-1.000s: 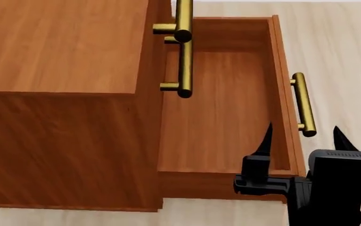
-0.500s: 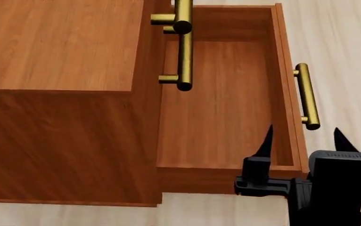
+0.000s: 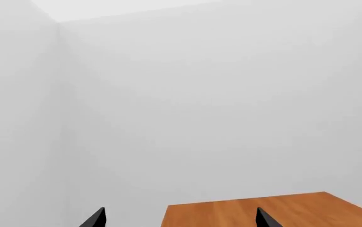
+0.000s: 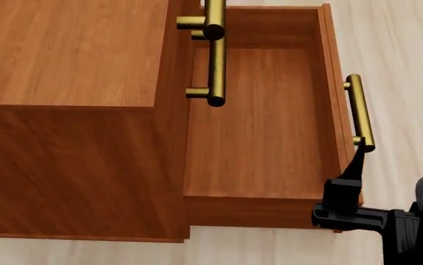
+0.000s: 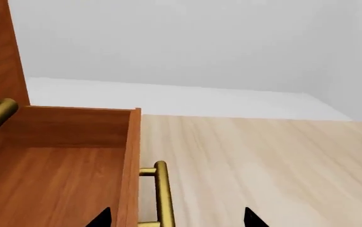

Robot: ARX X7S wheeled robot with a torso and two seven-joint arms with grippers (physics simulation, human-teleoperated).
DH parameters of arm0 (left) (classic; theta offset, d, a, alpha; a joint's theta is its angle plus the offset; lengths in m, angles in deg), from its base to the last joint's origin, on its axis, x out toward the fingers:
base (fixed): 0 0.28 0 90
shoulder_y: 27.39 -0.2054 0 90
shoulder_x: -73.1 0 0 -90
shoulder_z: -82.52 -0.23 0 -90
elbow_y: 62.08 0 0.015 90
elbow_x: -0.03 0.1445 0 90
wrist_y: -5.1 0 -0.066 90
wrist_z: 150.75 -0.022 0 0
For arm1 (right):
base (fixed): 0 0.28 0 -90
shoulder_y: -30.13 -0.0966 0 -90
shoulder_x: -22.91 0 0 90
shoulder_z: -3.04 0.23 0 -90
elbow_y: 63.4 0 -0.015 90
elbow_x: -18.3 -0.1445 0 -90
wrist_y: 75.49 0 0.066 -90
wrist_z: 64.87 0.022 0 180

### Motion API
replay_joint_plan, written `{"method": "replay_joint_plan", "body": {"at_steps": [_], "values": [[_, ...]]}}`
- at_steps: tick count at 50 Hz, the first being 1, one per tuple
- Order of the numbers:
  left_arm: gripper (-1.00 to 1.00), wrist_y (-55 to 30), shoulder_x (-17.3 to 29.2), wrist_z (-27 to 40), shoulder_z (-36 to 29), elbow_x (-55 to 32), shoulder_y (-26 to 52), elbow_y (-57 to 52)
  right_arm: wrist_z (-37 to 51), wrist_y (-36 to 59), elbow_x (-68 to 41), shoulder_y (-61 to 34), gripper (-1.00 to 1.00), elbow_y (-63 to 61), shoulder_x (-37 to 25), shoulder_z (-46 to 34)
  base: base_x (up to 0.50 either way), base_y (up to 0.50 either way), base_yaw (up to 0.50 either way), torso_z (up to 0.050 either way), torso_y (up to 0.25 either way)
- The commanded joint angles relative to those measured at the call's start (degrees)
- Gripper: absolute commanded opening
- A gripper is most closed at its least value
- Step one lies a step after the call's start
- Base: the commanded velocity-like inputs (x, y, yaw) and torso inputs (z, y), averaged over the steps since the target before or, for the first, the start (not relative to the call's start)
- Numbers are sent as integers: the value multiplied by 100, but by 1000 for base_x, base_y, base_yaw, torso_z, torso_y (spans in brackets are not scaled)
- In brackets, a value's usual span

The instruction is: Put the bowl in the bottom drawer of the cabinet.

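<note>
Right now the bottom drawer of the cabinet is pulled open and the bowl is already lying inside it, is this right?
Not quite. The bottom drawer of the cabinet is pulled open, but it is empty: the head view shows only its bare wooden floor, and no bowl appears in any view.

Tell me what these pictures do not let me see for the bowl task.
- The bowl: in no view.
- Right tool: head view's edge cuts off one finger.
- Left tool: left wrist view shows only fingertips.
- Bottom drawer: the upper handles cover a strip of its floor.
</note>
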Motion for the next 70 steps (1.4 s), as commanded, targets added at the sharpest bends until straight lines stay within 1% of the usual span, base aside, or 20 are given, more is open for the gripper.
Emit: {"method": "replay_joint_plan", "body": {"at_steps": [1,8,9,10,17,23,24,27,30,31,33,37,40,43,50,57,58,60,64,70], "values": [[100,-22,-24,7,-101,-95,-63,236,119,618,-445,90,100,-531,-206,601,12,0,0,0,-10],[100,36,-40,-3,-120,-92,-61,289,402,1782,-1085,-109,100,-1000,-474,1362,4,0,-2,0,-3],[100,37,-40,-3,-121,-93,-61,290,410,1803,-1102,-118,100,-1010,-475,1372,0,0,-3,0,-12],[100,40,-48,-2,-117,-103,-64,296,485,2121,-1230,-146,100,-1094,-567,1574,13,0,0,0,0],[100,125,-60,-13,-130,-88,-109,349,607,2986,-1798,-309,100,-1406,-742,2315,4,0,-3,0,-6],[100,133,-49,-12,-137,-96,-128,336,790,4235,-2628,-738,100,-1583,-927,3077,4,0,-2,0,-5],[100,135,-48,-12,-137,-98,-131,335,976,4265,-2708,-693,100,-1538,-1059,3051,0,0,0,0,0],[100,113,-31,-8,-137,-111,-130,303,1174,4266,-3128,-503,100,-1396,-1232,3436,4,0,-2,0,-7],[100,107,-30,-5,-126,-126,-102,313,1726,4264,-3883,-282,100,-1166,-1515,3839,4,0,-1,0,-4],[100,123,-34,-9,-130,-122,-101,326,2076,4272,-4369,-196,100,-967,-1620,4004,0,0,-4,0,0],[100,156,-51,-12,-146,-114,-101,350,2313,4232,-4929,-98,100,-836,-1724,4411,0,0,-2,0,-5],[100,164,-64,-12,-172,-119,-102,351,2667,4175,-5463,101,100,-639,-1983,4570,6,0,-4,0,-5],[100,171,-62,-13,-175,-123,-97,355,2673,4090,-5606,271,100,-486,-2056,4692,4,0,-3,0,-7],[100,180,-59,-14,-175,-127,-95,364,2460,3970,-5440,471,100,-466,-2090,4829,4,0,-2,0,-3],[100,202,-54,-21,-178,-140,-108,382,2656,3975,-5741,676,100,-144,-2278,5062,4,0,-4,0,-6],[100,239,-53,-30,-179,-148,-115,415,2870,3888,-5877,673,100,355,-2522,4909,6,0,-3,0,-5],[100,243,-50,-28,-190,-138,-114,414,3106,3943,-6121,690,100,596,-2564,4864,0,0,-4,0,-11],[100,232,-47,-26,-182,-153,-105,410,2728,3774,-5710,786,100,572,-2519,4925,7,0,-2,0,-5],[100,228,-39,-23,-172,-165,-87,419,2480,3662,-5484,966,100,690,-2470,5057,4,0,-3,0,-6],[100,263,-49,-23,-207,-152,-95,430,2623,3706,-5667,989,100,1009,-2612,5215,5,0,-3,0,-5]]}}
